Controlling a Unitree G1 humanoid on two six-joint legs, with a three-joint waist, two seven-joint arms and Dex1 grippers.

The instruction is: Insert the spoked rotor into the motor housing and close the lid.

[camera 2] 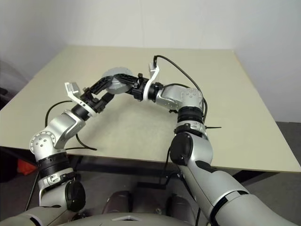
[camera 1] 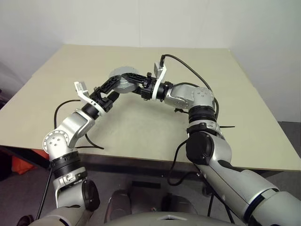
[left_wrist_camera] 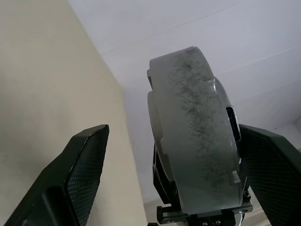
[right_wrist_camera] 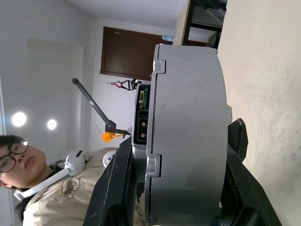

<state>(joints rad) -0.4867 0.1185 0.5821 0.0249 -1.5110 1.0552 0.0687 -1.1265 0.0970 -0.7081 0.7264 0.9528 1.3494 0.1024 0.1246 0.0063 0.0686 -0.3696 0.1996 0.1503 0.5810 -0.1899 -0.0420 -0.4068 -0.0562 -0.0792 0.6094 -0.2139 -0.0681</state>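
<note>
Above your table [camera 1: 56, 94], housing [camera 1: 123, 83] pinched in right gripper [camera 1: 136, 85], left gripper [camera 1: 111, 88] spread wide around it

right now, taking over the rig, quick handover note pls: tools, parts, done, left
Right tool: shut on the motor housing, holding it edge-on, lifted above the table.
Left tool: open, its fingers either side of the motor housing; I cannot tell whether they touch it.
Parts: the motor housing looks like one closed grey round body in both wrist views; I cannot make out the rotor or the lid as separate pieces.
Done: apparently the assembly, though the seam cannot be checked.
Left: confirm the lid is seated, then set the unit down on the table.
A person stands nearby.
</note>
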